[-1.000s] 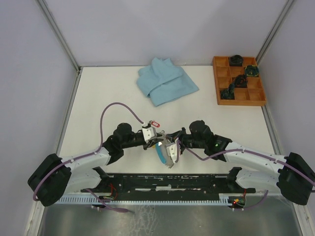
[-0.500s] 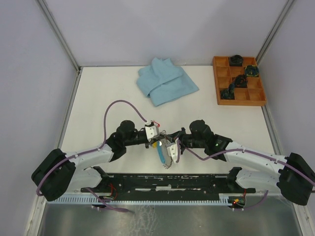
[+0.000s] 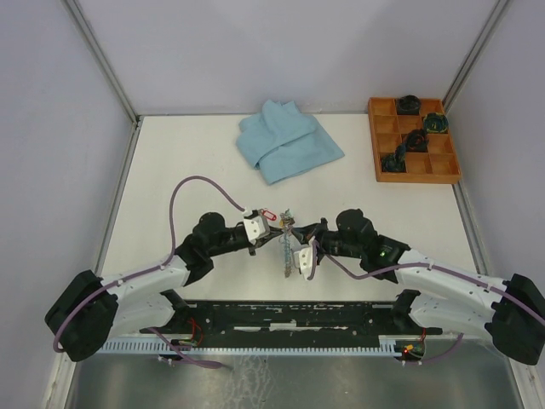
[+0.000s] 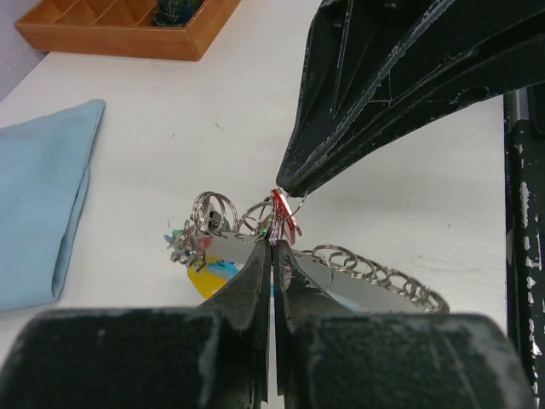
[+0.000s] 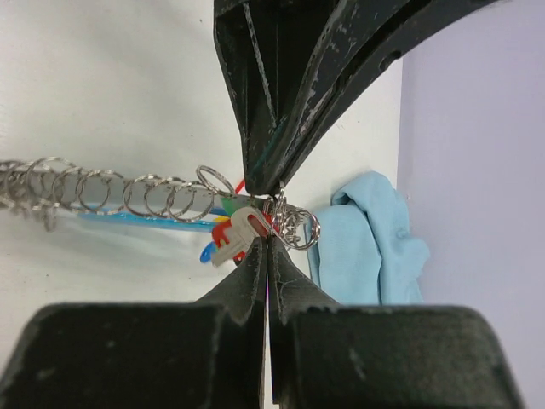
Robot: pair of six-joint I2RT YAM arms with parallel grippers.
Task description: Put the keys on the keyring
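Observation:
The keyring (image 3: 288,249), a grey coil with a light-blue segment, hangs between my two grippers at the table's middle front. In the left wrist view the coil (image 4: 375,271) runs right behind my shut left gripper (image 4: 272,244), which pinches a red-tagged key (image 4: 283,213). A bunch of keys (image 4: 197,228) with coloured tags hangs at the coil's end. In the right wrist view my right gripper (image 5: 268,239) is shut on a wire loop of the keyring (image 5: 94,192) beside the keys (image 5: 243,228). The two grippers' tips (image 3: 285,230) nearly touch.
A folded light-blue cloth (image 3: 288,141) lies at the back middle. A wooden compartment tray (image 3: 413,141) with dark items stands at the back right. A purple cable (image 3: 200,183) arcs over the left arm. Grey walls close in the table.
The keyring has swung from lying tilted under the right gripper to hanging upright between the tips. The left gripper with the red-tagged key shifted slightly; the right arm drew back a little.

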